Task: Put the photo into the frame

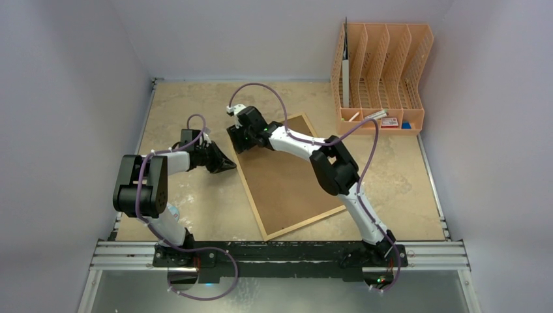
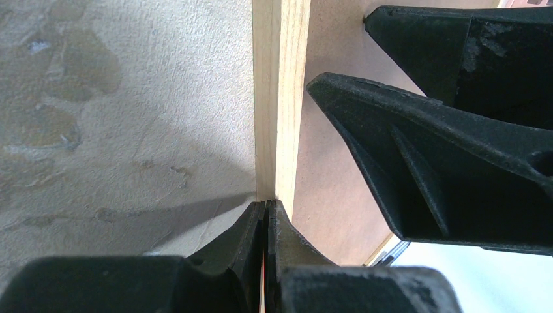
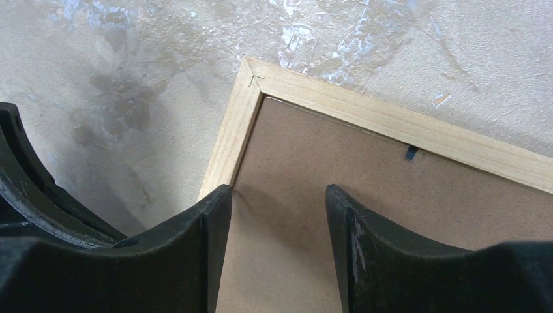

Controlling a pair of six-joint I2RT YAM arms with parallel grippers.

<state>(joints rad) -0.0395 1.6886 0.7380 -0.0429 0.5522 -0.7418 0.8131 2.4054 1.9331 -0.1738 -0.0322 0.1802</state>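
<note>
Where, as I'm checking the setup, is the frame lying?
Top view: the frame lies back-up, central on the table, right fingers over its far-left corner.

light: bright, diffuse | shadows: soft, faint | focus: sharp overhead, sharp in wrist views too

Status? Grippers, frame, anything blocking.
Left gripper shut, tips at the frame edge. Right gripper open over its back, near a corner. Frame lies back-up, backing in; photo not in view. Nothing else on it.
</note>
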